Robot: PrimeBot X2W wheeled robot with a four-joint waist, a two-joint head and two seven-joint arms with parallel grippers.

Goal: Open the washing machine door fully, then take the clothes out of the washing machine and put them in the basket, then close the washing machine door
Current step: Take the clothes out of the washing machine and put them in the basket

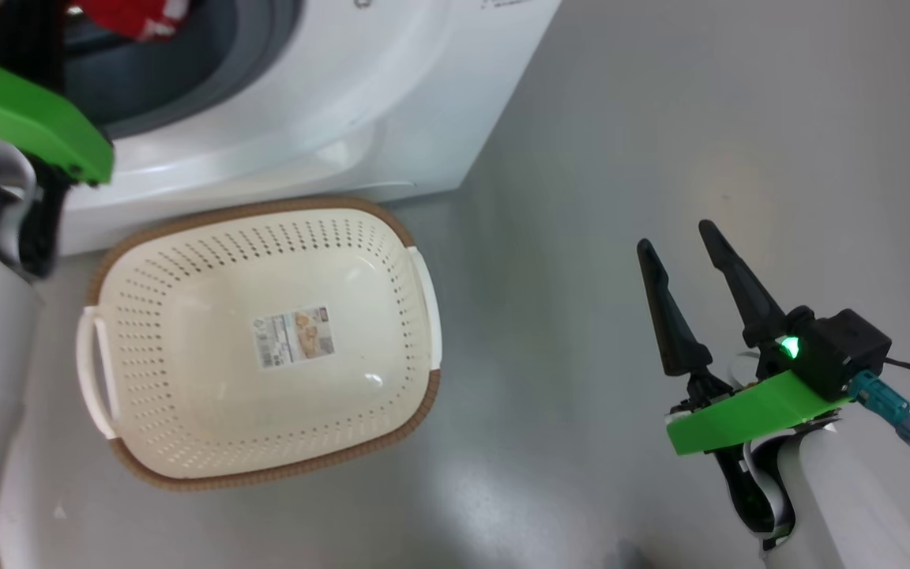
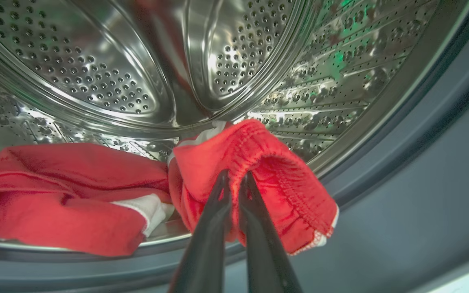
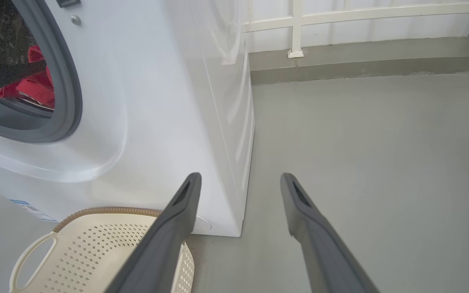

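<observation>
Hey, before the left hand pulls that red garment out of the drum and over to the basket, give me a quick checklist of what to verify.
1. Left hand shut on the red garment: ok, the fingers pinch a fold near its hem.
2. That piece free of the second red garment: cannot tell, they lie against each other.
3. Basket empty, on the floor in front of the washing machine: ok.
4. Right hand open and apart from the basket: ok.
</observation>
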